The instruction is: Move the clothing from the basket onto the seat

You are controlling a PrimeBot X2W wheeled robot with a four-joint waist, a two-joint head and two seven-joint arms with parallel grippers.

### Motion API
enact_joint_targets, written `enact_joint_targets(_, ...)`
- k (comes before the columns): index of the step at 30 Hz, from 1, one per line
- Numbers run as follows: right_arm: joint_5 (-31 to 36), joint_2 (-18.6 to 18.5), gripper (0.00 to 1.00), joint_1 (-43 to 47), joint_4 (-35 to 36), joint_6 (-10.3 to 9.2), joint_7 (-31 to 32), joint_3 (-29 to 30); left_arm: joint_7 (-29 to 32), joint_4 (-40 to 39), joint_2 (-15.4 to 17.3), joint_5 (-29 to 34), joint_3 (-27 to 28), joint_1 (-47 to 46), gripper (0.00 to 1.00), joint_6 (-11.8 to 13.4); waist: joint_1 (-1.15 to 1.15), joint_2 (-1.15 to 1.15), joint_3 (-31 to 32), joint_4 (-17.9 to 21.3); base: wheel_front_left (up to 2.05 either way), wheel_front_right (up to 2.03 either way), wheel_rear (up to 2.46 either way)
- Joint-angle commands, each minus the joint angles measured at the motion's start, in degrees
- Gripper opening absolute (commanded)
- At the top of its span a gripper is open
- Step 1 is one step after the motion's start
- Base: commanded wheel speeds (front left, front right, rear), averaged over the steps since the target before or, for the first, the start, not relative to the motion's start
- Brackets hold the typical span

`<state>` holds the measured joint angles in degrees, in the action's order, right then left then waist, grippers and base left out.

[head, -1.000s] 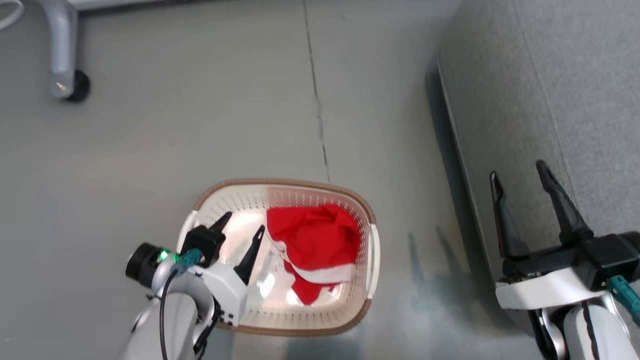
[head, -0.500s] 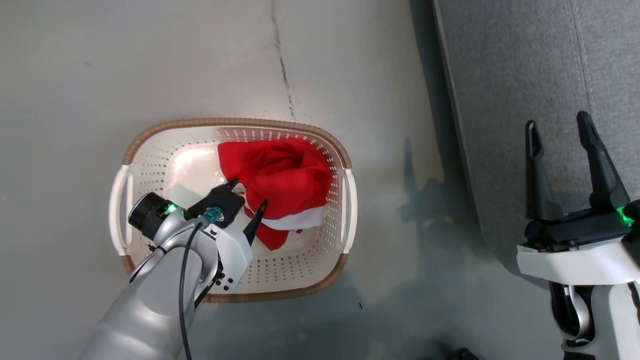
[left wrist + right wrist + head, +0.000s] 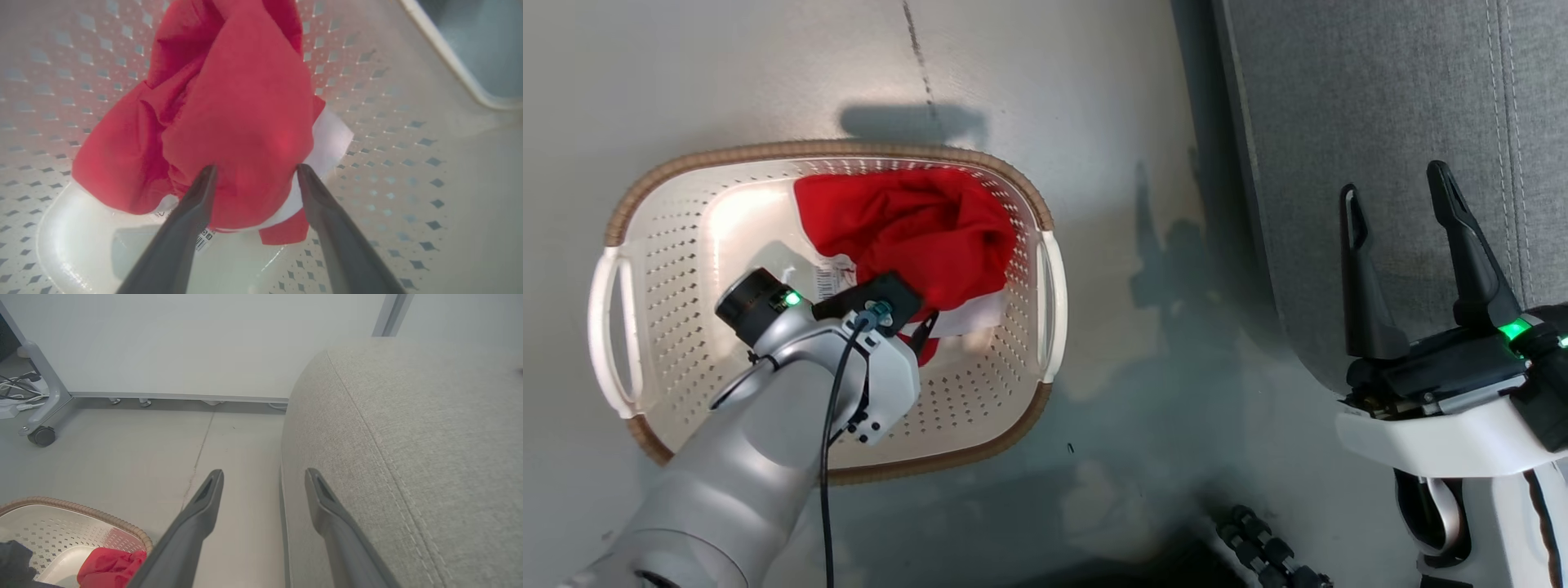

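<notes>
Left wrist view, nearest first: the left gripper (image 3: 255, 167) has its two dark fingers spread wide, their tips at the near edge of the clothing (image 3: 245, 102), with a red fold lying between them and nothing clamped; whether the tips touch the cloth cannot be told. The clothing is a bunched red heap on the floor of the basket (image 3: 392, 171), with a white trim band (image 3: 331, 139) showing at 3 o'clock of the heap and a small barcode label (image 3: 203, 239) at 7 o'clock. In the head view the left arm (image 3: 768, 441) reaches up from 7 o'clock into the basket, which stands on the grey floor (image 3: 768, 65), the red heap filling its half towards 1 o'clock. The right gripper (image 3: 1393, 181) sits at 4 o'clock of that view, fingers apart and empty, held over the near edge of the seat (image 3: 1380, 98), which rises at 2 o'clock, just beside the basket. Farther off, the right wrist view shows a caster (image 3: 39, 435) at 9 o'clock and a pale wall panel (image 3: 184, 343) at 12 o'clock.
</notes>
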<state>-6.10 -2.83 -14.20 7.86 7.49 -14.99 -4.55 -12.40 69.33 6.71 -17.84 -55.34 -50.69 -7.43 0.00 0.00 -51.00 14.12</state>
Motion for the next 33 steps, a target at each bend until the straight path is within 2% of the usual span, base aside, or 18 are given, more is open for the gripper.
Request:
enact_joint_targets(1, -0.2, -0.1, 1.00, -0.8, 0.5, 0.01, -0.3, -0.5, -0.1, 0.4, 0.8, -0.9, -0.6, -1.7, 1.00, -0.1, 0.00, 0.00, -1.3, 1.1, 0.00, 0.00, 0.00)
enact_joint_targets(13, -0.6, -0.1, 1.00, -1.7, 5.7, 0.01, -0.3, -4.7, 3.0, 3.0, 2.2, -5.2, -5.0, -6.9, 1.00, -0.1, 0.00, 0.00, -4.9, 4.0, 0.00, 0.00, 0.00)
enact_joint_targets(16, -0.4, -0.1, 1.00, -1.6, 7.0, 0.00, -0.3, -5.4, 4.4, 3.6, 2.4, -5.1, -5.0, -7.7, 1.00, 1.3, 0.00, 0.00, -5.4, 4.3, 0.00, 0.00, 0.00)
enact_joint_targets(19, 0.0, -0.1, 1.00, -1.3, 8.6, 0.00, -0.3, -6.2, 7.8, 4.2, 2.1, -5.5, -4.8, -8.4, 1.00, 3.7, 0.00, 0.00, -6.0, 4.6, 0.00, 0.00, 0.00)
enact_joint_targets(23, 0.7, -0.1, 1.00, -0.6, 10.0, 0.00, -0.3, -6.9, 12.8, 4.5, 1.9, -5.3, -5.4, -8.9, 1.00, 5.7, 0.00, 0.00, -6.3, 4.8, 0.00, 0.00, 0.00)
enact_joint_targets(33, 1.1, -0.1, 1.00, -0.5, 11.2, 0.00, -0.3, -7.0, 19.4, 4.8, 4.1, -5.1, -6.8, -8.3, 1.00, 7.8, 0.00, 0.00, -6.9, 4.9, 0.00, 0.00, 0.00)
